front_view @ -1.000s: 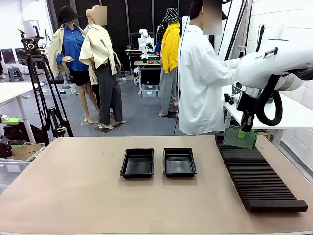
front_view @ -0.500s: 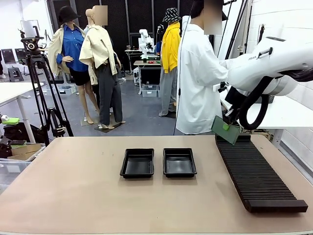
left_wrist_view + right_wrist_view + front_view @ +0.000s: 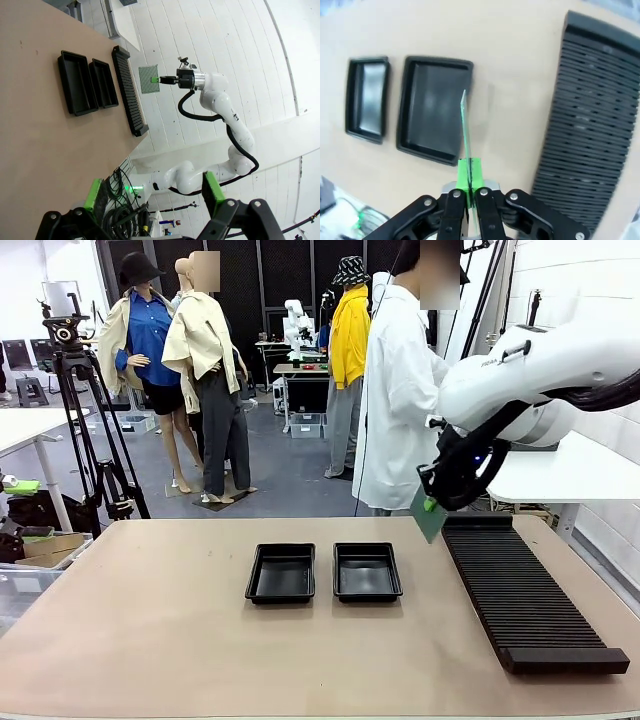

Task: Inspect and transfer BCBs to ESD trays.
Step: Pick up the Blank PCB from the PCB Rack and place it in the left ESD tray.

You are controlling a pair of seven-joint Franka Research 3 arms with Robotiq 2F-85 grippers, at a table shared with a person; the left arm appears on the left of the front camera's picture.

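Right gripper (image 3: 431, 504) is clamped on a BCB (image 3: 464, 125) in the air beside the ESD trays (image 3: 367, 597), while the left gripper (image 3: 152, 194) has its jaws wide apart.

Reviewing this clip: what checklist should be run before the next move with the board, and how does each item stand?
1. Right gripper shut on board: ok.
2. Board clear of rack: ok.
3. Left tray and right tray empty: ok.
4. Board lying flat for set-down: not ok, it hangs on edge.
5. Board centred over a tray: not ok.
6. Left gripper open, away from trays: ok.
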